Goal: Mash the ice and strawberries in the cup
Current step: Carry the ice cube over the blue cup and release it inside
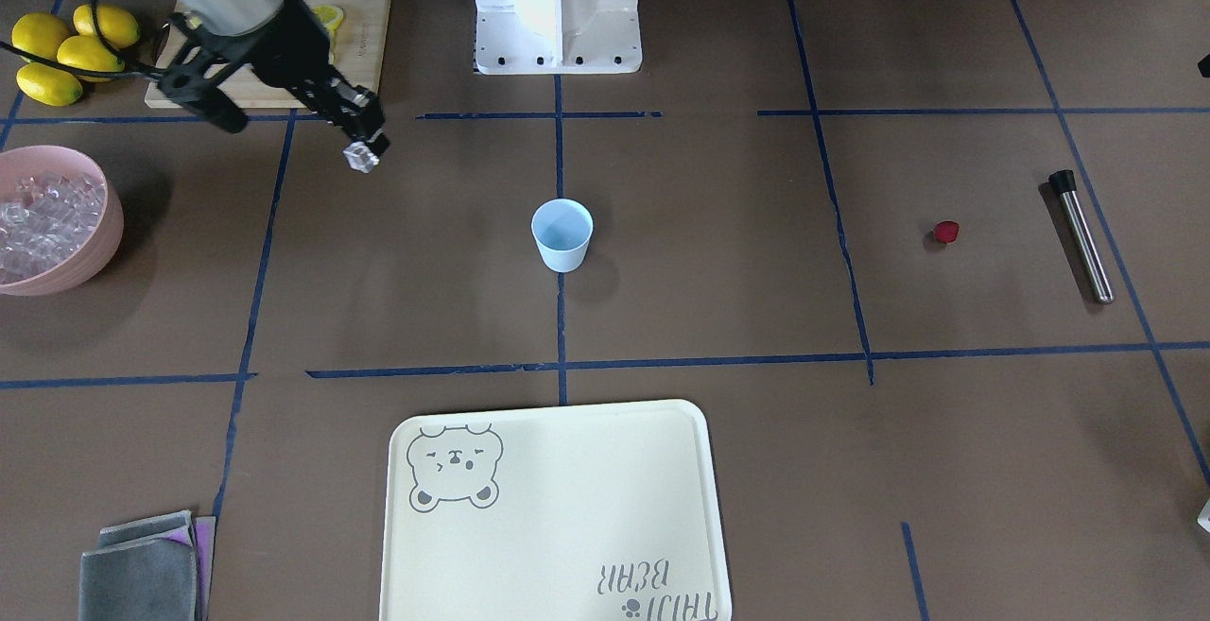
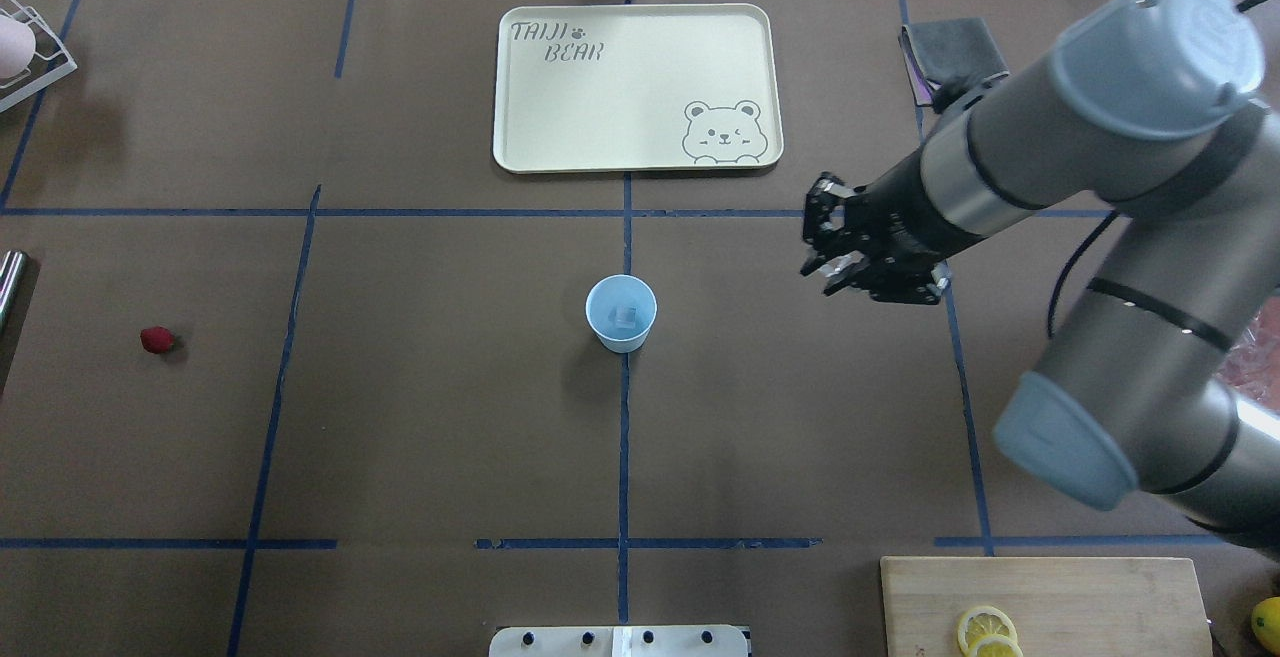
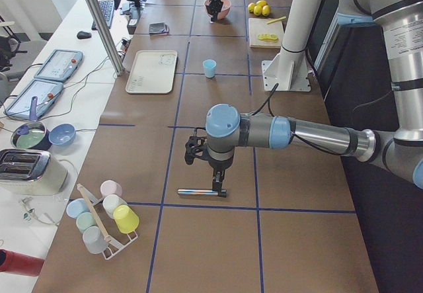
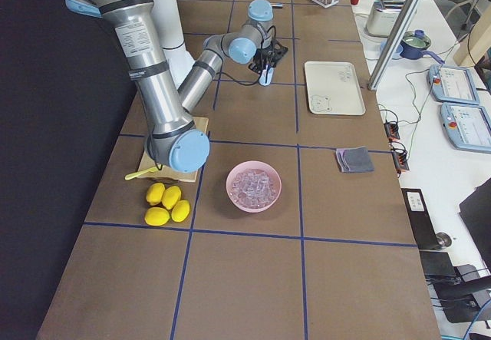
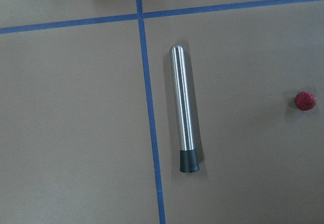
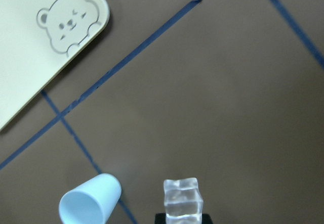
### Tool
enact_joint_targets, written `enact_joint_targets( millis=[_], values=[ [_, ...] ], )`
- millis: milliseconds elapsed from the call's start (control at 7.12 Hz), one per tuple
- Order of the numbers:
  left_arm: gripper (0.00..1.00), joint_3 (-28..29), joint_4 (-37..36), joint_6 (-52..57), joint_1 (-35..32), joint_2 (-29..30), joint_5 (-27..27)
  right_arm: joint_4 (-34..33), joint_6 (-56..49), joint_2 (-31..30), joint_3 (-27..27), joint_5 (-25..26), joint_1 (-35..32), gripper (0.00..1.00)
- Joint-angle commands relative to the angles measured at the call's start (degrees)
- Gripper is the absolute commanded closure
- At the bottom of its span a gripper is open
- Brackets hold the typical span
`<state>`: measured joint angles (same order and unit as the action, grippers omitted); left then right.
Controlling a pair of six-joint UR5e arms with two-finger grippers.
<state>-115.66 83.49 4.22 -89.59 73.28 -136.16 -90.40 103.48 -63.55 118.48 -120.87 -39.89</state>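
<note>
Your right jaws grip one clear ice cube [image 1: 360, 156] above the bench [image 1: 718, 300], well to the side of the pale-blue cup [image 1: 562, 235] — it stands upright mid-bench with a second ice cube [image 2: 626, 315] inside. The strawberry piece [image 1: 946, 232] lies near the steel muddler [image 1: 1082, 235], well apart from the cup. The left jaws hang over the muddler — they stand wide open.

Pale-blue cup [image 1: 563, 255]: upright at table centre, one clear ice cube [image 2: 626, 315] inside. Second ice cube [image 1: 360, 158]: clamped in my right gripper [image 1: 365, 147], above the table, right of the cup. Dark-red strawberry [image 2: 157, 339]: lying far left.
</note>
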Motion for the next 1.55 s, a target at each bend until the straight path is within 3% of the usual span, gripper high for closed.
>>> enact_joint_targets(
  millis=[0,281,984,1124,1265,1405],
  values=[
    [0.0,0.0,0.0,0.0,0.0,-0.2,0.0,1.4,1.7,8.8,-5.3,8.2,8.3,1.0],
    [0.0,0.0,0.0,0.0,0.0,-0.2,0.0,14.0,1.8,9.8,-13.8,8.9,9.1,1.0],
    [0.0,-0.6,-0.1,0.0,0.0,-0.2,-0.1,15.1,1.4,14.2,-22.9,11.1,10.2,0.97],
    [0.0,-0.7,-0.3,0.0,0.0,-0.2,-0.1,15.1,1.3,14.2,-23.3,11.1,10.3,0.74],
    [0.0,-0.7,-0.3,0.0,0.0,-0.2,-0.1,15.1,1.4,14.1,-23.3,11.0,10.7,0.62],
    [0.0,-0.7,-0.3,0.0,0.0,-0.2,-0.1,15.1,1.3,14.1,-23.3,11.0,10.7,0.41]
  ],
)
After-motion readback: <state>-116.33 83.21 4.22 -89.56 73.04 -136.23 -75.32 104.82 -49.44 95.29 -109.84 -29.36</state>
